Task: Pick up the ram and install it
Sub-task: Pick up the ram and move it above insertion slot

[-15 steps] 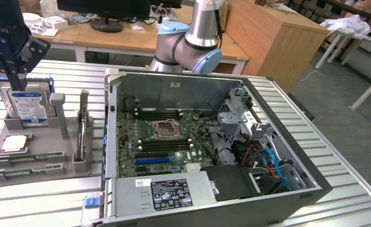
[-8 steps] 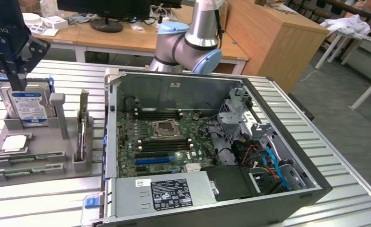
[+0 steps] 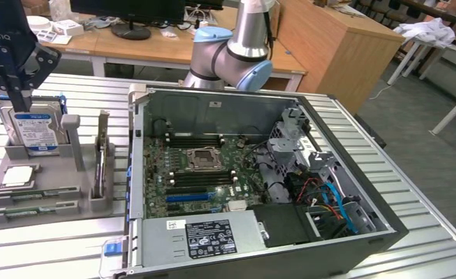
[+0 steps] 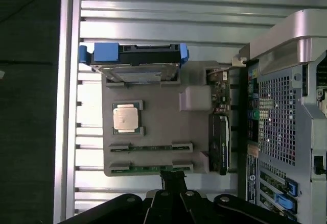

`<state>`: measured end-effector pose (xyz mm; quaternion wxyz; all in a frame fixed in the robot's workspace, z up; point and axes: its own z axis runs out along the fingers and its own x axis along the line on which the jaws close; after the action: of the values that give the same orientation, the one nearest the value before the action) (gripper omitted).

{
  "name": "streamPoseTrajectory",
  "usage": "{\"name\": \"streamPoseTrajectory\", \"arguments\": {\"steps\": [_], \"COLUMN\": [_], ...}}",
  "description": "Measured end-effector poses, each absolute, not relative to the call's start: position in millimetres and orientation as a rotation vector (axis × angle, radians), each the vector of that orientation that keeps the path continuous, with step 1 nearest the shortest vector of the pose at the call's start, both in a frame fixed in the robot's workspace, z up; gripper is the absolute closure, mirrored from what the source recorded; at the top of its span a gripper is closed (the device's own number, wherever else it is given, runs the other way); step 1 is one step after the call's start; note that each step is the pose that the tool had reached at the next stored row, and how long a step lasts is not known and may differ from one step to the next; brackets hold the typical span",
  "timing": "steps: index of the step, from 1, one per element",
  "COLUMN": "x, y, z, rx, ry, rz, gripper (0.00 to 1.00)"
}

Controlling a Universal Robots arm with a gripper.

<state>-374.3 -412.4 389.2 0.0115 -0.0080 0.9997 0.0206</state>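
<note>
Two green ram sticks [image 3: 35, 194] [image 3: 30, 210] lie side by side in slots at the front of a grey holder [image 3: 57, 174] on the exterior view's left. In the wrist view the same ram sticks [image 4: 150, 147] [image 4: 145, 169] lie on the holder [image 4: 158, 117]. My black gripper [image 3: 20, 103] hangs well above the holder, in front of the hard drive, shut with nothing in it. In the wrist view the gripper [image 4: 173, 179] has its fingers together, over the nearer stick. The open computer case holds the motherboard [image 3: 205, 168] with black memory slots [image 3: 197, 139].
The holder also carries an upright hard drive [image 3: 34, 125] with blue rails, a CPU [image 3: 18, 174] and an upright card [image 3: 102, 154]. The case wall [image 3: 135, 145] stands close beside the holder. A power supply [image 3: 205, 235] and cables [image 3: 329, 197] fill the case's front.
</note>
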Motion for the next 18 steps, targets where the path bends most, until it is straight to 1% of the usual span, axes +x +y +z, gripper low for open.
{"name": "streamPoseTrajectory", "arguments": {"steps": [18], "x": [-374.3], "y": [-412.4], "z": [387.5], "rx": [-0.517], "ry": [3.083], "rz": [0.058], "gripper": [0.89]}}
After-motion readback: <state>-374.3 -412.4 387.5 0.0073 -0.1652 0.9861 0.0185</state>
